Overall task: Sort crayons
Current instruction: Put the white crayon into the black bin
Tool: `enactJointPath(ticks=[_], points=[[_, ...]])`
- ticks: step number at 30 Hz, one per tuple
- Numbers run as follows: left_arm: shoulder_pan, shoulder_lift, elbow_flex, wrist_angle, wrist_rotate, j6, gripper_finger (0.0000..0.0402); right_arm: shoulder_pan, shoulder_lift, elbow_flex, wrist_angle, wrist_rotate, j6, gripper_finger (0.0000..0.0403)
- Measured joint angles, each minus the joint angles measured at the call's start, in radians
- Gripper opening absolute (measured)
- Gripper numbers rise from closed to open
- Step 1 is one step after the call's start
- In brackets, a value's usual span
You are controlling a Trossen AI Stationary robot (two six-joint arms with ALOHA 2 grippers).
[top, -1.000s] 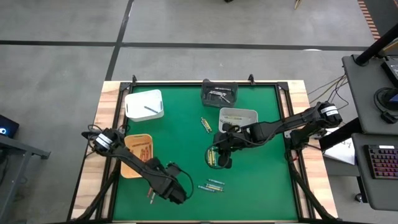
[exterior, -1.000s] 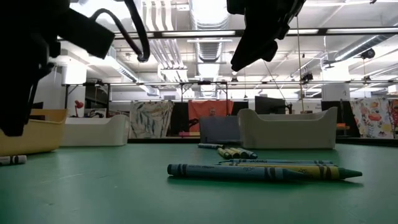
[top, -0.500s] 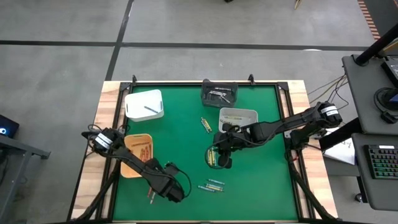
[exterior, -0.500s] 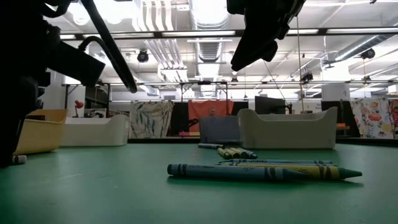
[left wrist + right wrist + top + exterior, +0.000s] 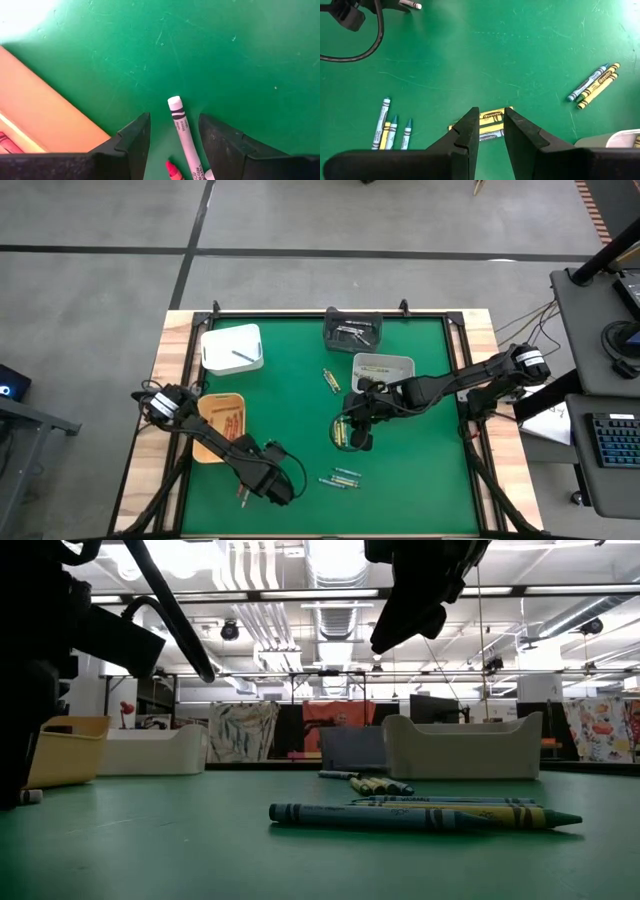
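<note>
In the left wrist view a white crayon (image 5: 184, 137) lies flat on the green mat, with a red crayon tip (image 5: 172, 171) beside it. My left gripper (image 5: 174, 122) is low over the mat near its near left corner (image 5: 250, 492). It is open, with one finger on each side of the white crayon and apart from it. My right gripper (image 5: 491, 112) hangs high over the middle of the mat (image 5: 355, 438). It is open by a narrow gap with nothing in it, and yellow crayons (image 5: 490, 117) lie on the mat far below.
An orange tray (image 5: 222, 425) stands close to my left gripper. A white bin (image 5: 233, 348), a dark tray (image 5: 352, 330) and a grey-white bin (image 5: 382, 367) stand farther back. Loose crayons lie near the front (image 5: 342, 477) and mid-mat (image 5: 330, 380).
My left gripper has come down toward the mat and a little toward the table's left edge, over the white crayon. Its fingers keep the same gap. The crayons have not moved.
</note>
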Motion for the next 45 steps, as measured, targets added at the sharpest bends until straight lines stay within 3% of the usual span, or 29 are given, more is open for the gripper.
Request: enactJointPath(ticks=[7, 17, 20, 26, 32, 35, 39, 45], points=[[0.000, 0.002, -0.001, 0.009, -0.003, 0.010, 0.0137, 0.000, 0.000, 0.000, 0.000, 0.000, 0.000, 0.0077], [-0.004, 0.009, 0.034, -0.002, -0.006, 0.019, 0.0036, 0.000, 0.000, 0.000, 0.000, 0.000, -0.001, 0.0077], [-0.005, 0.016, 0.091, -0.057, -0.084, 0.045, 0.0008, 0.000, -0.002, 0.000, -0.004, -0.001, -0.013, 0.0077], [-0.006, -0.013, 0.223, -0.110, -0.236, 0.183, 0.0003, 0.017, -0.037, -0.007, -0.040, -0.001, -0.056, 0.0077], [0.021, -0.125, 0.311, -0.102, -0.396, 0.367, 0.0001, 0.028, -0.165, -0.101, -0.005, 0.000, -0.108, 0.0077], [0.033, -0.200, 0.321, -0.061, -0.490, 0.468, 0.0001, 0.017, -0.246, -0.186, 0.111, 0.005, -0.149, 0.0077], [0.039, -0.316, 0.280, 0.056, -0.622, 0.597, 0.0001, 0.008, -0.319, -0.340, 0.442, 0.001, -0.162, 0.0077], [0.020, -0.458, 0.073, 0.508, -0.731, 0.884, 0.0000, 0.021, -0.313, -0.550, 0.939, -0.002, -0.159, 0.0077]])
